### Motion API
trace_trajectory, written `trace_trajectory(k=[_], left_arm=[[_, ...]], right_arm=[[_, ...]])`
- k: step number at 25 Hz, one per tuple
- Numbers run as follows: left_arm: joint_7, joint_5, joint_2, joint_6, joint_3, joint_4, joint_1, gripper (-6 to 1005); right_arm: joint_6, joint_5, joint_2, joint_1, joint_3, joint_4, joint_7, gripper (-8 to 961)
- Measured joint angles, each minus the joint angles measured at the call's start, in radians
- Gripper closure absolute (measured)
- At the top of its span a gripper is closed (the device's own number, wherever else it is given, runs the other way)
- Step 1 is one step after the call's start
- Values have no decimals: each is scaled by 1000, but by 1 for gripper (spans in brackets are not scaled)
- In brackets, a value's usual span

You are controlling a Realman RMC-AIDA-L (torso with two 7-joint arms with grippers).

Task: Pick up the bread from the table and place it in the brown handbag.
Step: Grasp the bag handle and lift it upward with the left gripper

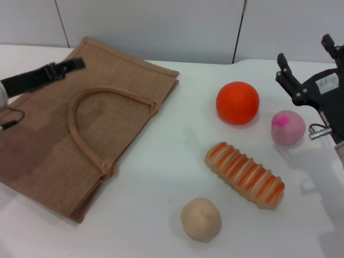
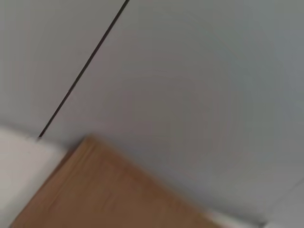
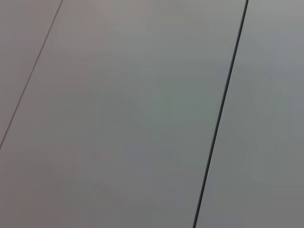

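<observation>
- We are seeing the bread (image 1: 244, 174) lying untouched on the worktop (image 1: 156, 204), between the orange ball (image 1: 237, 102) and the beige lump (image 1: 201, 219), well apart from the bag (image 1: 48, 134).
- The bread's long axis is running diagonally: one end pointing toward the bag's far side, the other toward the robot's near right. The ribs are crossing that axis.
- The right tool (image 1: 310, 62) is hovering at the far right, above the pink ball (image 1: 287, 127); its fingers are standing apart and holding nothing.
- The left tool (image 1: 64, 69) is moving over the bag's far corner; we cannot tell its opening.
- Step in hand, as we are judging it: reaching for the bag with the left arm.
- We are advising closing across the short width, mid-length, fingers square to the long axis, so the loaf is not pivoting.
- We are noting the pink ball near the approach path; descending from above should be avoiding it.
- The bag is lying flat, handle (image 1: 94, 123) on top; its mouth will likely need opening.
</observation>
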Motion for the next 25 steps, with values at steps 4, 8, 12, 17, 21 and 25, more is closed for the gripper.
trace_trajectory(k=[4,8,12,17,21,25], left_arm=[[-128,198,5,28,1,-104,-55,169],[-200,353,8,46,2,-187,-104,170],[-217,471,17,46,1,-208,-140,170],[-221,545,17,25,1,-204,-175,171],[-187,544,7,-8,1,-189,-183,174],[-136,541,2,-78,1,-123,-185,187]], right_arm=[[0,0,0,-2,0,0,0,73],[0,0,0,-2,0,0,0,74],[0,0,0,-2,3,0,0,74],[0,0,0,0,6,0,0,74],[0,0,0,0,5,0,0,74],[0,0,0,1,6,0,0,75]])
